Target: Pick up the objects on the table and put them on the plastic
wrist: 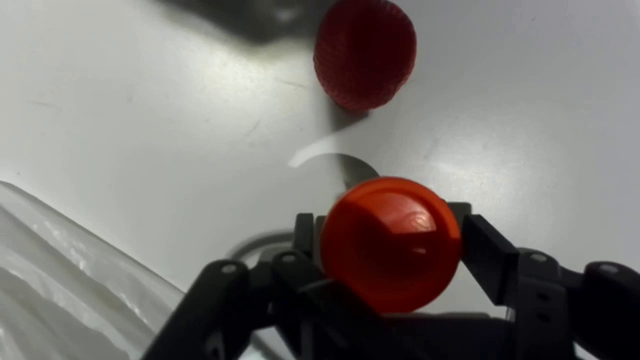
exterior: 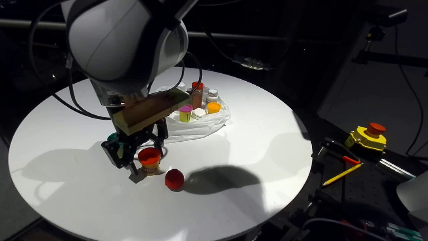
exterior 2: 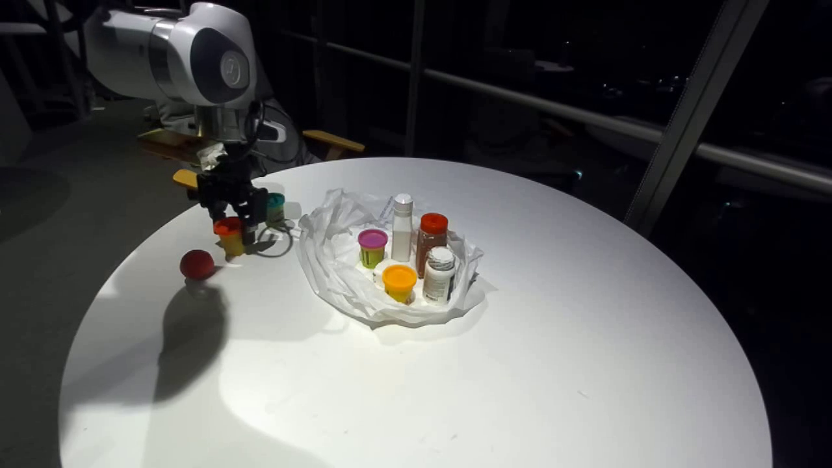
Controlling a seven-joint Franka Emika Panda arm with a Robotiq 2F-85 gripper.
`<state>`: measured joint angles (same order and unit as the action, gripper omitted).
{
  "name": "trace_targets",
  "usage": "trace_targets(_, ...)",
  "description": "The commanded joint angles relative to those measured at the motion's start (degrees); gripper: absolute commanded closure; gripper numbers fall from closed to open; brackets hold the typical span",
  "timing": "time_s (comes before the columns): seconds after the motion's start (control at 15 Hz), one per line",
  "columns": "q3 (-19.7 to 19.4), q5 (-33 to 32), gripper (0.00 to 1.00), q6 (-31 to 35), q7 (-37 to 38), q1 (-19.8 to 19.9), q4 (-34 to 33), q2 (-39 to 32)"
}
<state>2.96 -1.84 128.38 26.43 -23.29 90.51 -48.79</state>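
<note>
Saw a round white desk point(exterior 2: 559, 377), with the arm point(exterior 2: 175, 58) at the far left edge in an exterior view. Near that edge, found the red tub point(exterior 2: 231, 240), upright on the desk, between the fingers point(wrist: 491, 260). Made out the fingers apart from each other, one at each side of the tub; could not tell whether pinching it or only standing around it. In an exterior view, placed the ball point(exterior: 174, 179) just beside the red tub, closer to the near edge. In the wrist view, noted a gap between the ball and the tub. Found the teal tub point(exterior 2: 275, 209) close to the far left edge in an exterior view, apart from the plastic point(exterior 2: 341, 296), crumpled and set in from that edge. Counted on the plastic the purple tub point(exterior: 185, 114), the orange tub point(exterior: 214, 107) and, behind these toward the far edge in an exterior view, a red-capped jar point(exterior: 197, 97) and a white jar point(exterior: 212, 96), all upright. Also on it, saw a tall white bottle point(exterior 2: 402, 234), upright, and a white block point(exterior: 199, 113) between the purple and orange tubs in both exterior views. Noted a wood bar point(exterior: 150, 112) on the arm just above the fingers. Beyond the right edge in an exterior view, saw a yellow box point(exterior: 363, 139) with a red button point(exterior: 376, 129), and near it a pencil point(exterior: 343, 174).
</note>
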Motion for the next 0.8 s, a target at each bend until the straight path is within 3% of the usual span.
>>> trace_targets(0.0, -1.6, -0.9, 0.55, 1.0, 3.9, -1.6, 1.4, 1.2)
trace_targets(0.13, -2.2, -1.0, 0.7, 0.5, 5.5, -2.2, 1.4, 1.3)
trace_targets(0.27, -2.8, -1.0, 0.78, 0.4, 7.8, -2.9, 2.1, 2.1)
trace_targets(0.47, -3.9, -1.5, 0.78, 0.6, 12.5, -4.1, 4.7, 5.7)
trace_targets(0.73, -4.8, -1.2, 0.78, -0.9, 15.9, -2.2, 5.3, 10.3)
